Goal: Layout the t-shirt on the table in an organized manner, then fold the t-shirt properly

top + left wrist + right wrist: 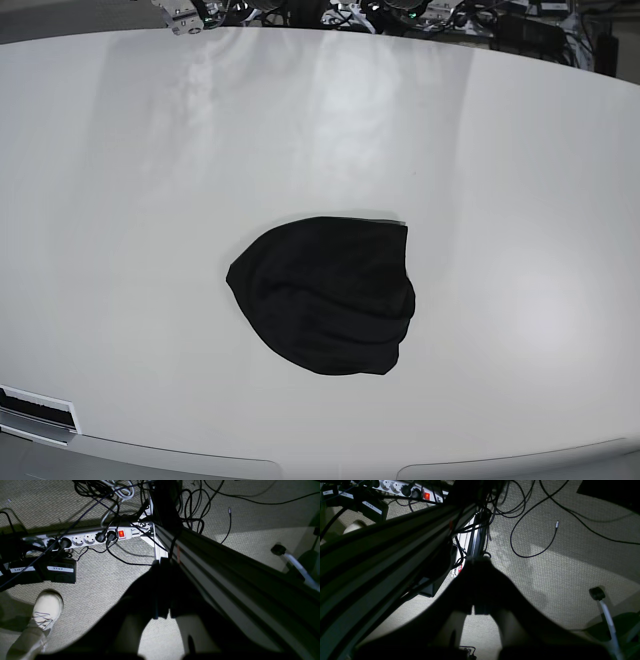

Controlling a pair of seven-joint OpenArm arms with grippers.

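The black t-shirt [330,295] lies crumpled in a rounded heap a little below the middle of the white table [140,150]; sleeves and neck are hidden in the bunch. Only parts of both arms show at the top edge of the base view. Both wrist cameras look down at the carpeted floor beside the table frame. My left gripper [165,563] is a dark silhouette with its fingers pressed together, shut on nothing. My right gripper [478,562] looks the same, shut and empty. Both hang well away from the shirt.
On the floor lie a white power strip [87,538] with a red switch, tangled black cables [192,510], black boxes labelled STOP [61,571], a person's white shoe [47,610], and a long aluminium frame beam [212,562]. A black-capped white leg [596,593] stands at the right.
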